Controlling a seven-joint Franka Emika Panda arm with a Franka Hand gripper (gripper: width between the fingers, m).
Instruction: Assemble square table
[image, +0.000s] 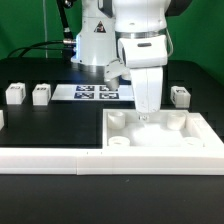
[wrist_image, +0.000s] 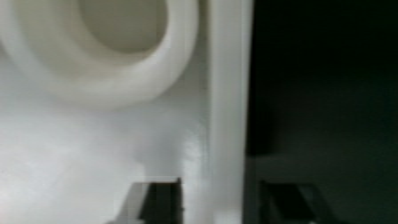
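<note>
White and plastic, seemed light, stiff and slick, best held by the raised rim (wrist_image: 226, 90) of the square table top (image: 165, 138), straddled by a narrowly parted pincer (wrist_image: 222, 200).

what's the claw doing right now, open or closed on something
claw: straddles the raised rim of the square table top; whether it is pinching the rim or just open around it cannot be told

The exterior view looks slightly down across the surface (image: 50, 125) toward the arm (image: 140, 45) from mid-distance, with the top (image: 150, 153) at the frame's lower right. The wrist view looks down past the tool (wrist_image: 222, 205), very close to the top's rim (wrist_image: 226, 100) and one socket (wrist_image: 151, 60). Both views share this part.
</note>
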